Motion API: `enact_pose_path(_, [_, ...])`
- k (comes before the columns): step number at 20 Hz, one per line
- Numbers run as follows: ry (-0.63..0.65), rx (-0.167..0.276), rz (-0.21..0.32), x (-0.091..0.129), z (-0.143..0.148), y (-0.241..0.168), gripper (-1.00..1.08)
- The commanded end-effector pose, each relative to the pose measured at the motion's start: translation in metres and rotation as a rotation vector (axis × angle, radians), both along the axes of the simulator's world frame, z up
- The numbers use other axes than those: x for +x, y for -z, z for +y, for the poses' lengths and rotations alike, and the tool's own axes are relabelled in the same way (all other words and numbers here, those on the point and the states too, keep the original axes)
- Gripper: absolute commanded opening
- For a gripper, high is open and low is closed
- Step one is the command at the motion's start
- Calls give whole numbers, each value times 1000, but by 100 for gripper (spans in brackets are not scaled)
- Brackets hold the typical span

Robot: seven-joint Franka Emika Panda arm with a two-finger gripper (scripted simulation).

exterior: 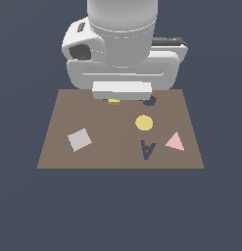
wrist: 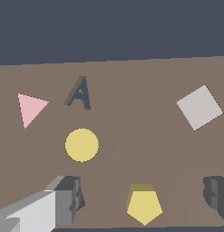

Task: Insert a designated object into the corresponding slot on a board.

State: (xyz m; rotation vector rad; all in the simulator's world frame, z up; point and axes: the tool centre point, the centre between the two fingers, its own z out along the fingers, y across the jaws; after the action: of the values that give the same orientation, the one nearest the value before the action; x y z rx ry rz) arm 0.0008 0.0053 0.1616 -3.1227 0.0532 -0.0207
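Nearest your wrist camera: two gripper fingers, one pale grey (wrist: 50, 206) and one dark (wrist: 216, 197), spread wide with nothing clamped between them. Your gripper (wrist: 136, 201) stands open.

Item 1, yellow block (wrist: 144, 205): a chunky pentagon piece lying on the board between the two fingers, touching neither. From the exterior view only a sliver of it (exterior: 114, 101) shows beneath the arm's hand.

Item 2, pentagon slot (exterior: 150, 102): a dark recess just beside the gripper, partly hidden under the hand in the exterior view. In the wrist view only a dark edge (wrist: 80, 199) shows beside the pale finger; you cannot tell its full outline there. It holds nothing that can be seen.

Item 3, brown board (exterior: 108, 152): flat, carrying all the pieces.

Item 4, yellow disc (wrist: 81, 145): past the pale finger, near the slot, apart from the block.

Item 5, dark letter A (wrist: 80, 94): beyond the disc from the gripper.

Item 6, pink triangle (wrist: 30, 108): beside the A, well apart from the gripper.

Item 7, grey square (wrist: 199, 107): beyond the dark finger, well apart from the block.

Nothing lies between the fingers and the block.
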Motion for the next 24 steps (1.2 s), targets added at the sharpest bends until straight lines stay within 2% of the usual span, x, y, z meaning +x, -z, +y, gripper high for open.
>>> enact_pose_path(1, [0,0,0,0,0,0,100])
enact_pose_path(11, [-53,-3,2,-17,-1,17,100])
enact_pose_path(24, [-261,-14,8,-80,-14,85,100])
